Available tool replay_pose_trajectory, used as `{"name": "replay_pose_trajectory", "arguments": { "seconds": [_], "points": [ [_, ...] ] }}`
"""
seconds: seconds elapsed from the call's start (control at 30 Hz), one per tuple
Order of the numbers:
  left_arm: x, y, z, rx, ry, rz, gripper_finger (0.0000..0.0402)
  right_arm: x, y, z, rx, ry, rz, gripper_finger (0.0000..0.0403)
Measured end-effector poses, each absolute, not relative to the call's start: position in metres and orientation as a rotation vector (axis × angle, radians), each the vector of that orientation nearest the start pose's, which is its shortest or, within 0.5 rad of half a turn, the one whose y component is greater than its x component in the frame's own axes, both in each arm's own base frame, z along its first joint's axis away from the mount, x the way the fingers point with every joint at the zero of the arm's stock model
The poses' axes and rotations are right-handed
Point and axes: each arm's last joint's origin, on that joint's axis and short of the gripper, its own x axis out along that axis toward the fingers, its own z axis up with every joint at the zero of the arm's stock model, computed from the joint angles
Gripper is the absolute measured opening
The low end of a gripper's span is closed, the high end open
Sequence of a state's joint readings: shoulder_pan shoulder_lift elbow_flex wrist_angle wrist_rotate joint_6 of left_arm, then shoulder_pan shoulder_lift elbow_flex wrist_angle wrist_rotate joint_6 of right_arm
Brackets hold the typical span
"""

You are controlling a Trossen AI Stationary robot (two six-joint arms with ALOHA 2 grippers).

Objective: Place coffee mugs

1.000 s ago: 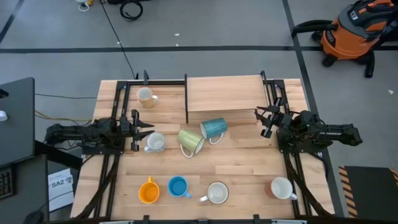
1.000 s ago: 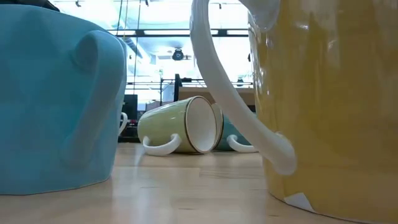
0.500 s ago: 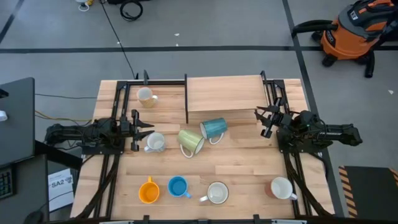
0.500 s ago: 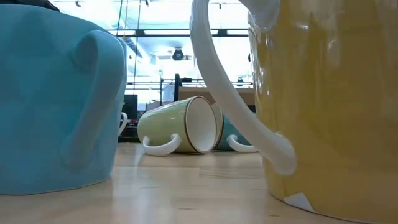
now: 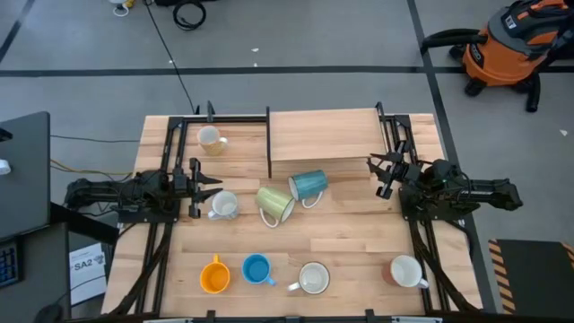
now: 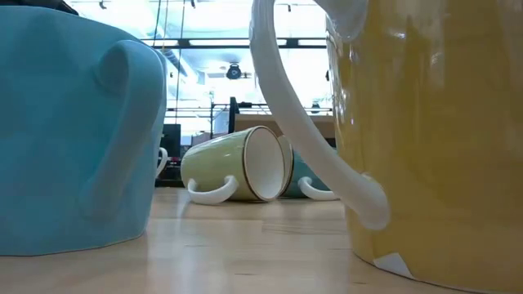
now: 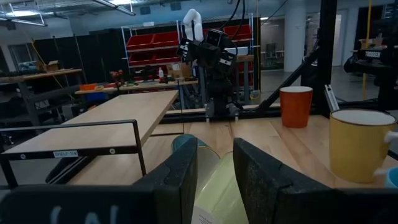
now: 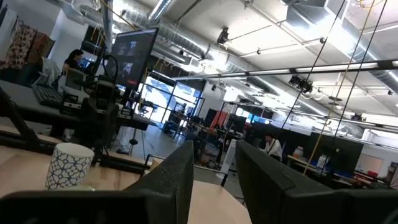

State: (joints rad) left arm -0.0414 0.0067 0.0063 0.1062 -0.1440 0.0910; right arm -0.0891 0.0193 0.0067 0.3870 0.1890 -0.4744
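Observation:
The high view shows the mugs spread over the table. A cream mug [image 5: 211, 138] stands far left and a white mug [image 5: 223, 205] just right of my left gripper [image 5: 199, 187]. The pale green mug [image 5: 275, 204] and teal mug [image 5: 308, 187] lie on their sides mid-table. Along the near edge stand the orange mug [image 5: 214, 275], the blue mug [image 5: 257, 270], a white-inside mug [image 5: 313, 279] and a reddish-brown mug [image 5: 408, 271]. My right gripper [image 5: 382, 175] rests at the right side. Both grippers are open and touch nothing. The left wrist view shows the pale green mug [image 7: 217, 186] beyond my fingers.
A raised wooden shelf [image 5: 323, 135] on a black frame fills the far middle of the table. Black arm frames run along both sides. In the low view the blue mug [image 6: 73, 131] and a yellow-walled mug [image 6: 433, 139] stand close and hide much. Bare wood lies right of centre.

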Motion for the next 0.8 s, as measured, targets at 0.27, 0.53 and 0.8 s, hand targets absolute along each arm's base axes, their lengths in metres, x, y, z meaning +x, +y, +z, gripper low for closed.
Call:
{"name": "replay_pose_trajectory", "arguments": {
  "seconds": [0.27, 0.53, 0.8],
  "points": [
    [0.097, 0.000, 0.176, 0.081, -0.101, 0.107, 0.0110, 0.090, -0.014, 0.201, -0.446, -0.309, -0.359, 0.0126],
    [0.097, 0.000, 0.175, 0.081, -0.101, 0.107, 0.0110, 0.090, -0.012, 0.204, -0.239, -0.380, -0.265, 0.0126],
    [0.097, 0.000, 0.175, 0.081, -0.101, 0.108, 0.0110, 0.083, -0.011, 0.217, 0.050, -0.559, -0.200, 0.0126]
  ]
}}
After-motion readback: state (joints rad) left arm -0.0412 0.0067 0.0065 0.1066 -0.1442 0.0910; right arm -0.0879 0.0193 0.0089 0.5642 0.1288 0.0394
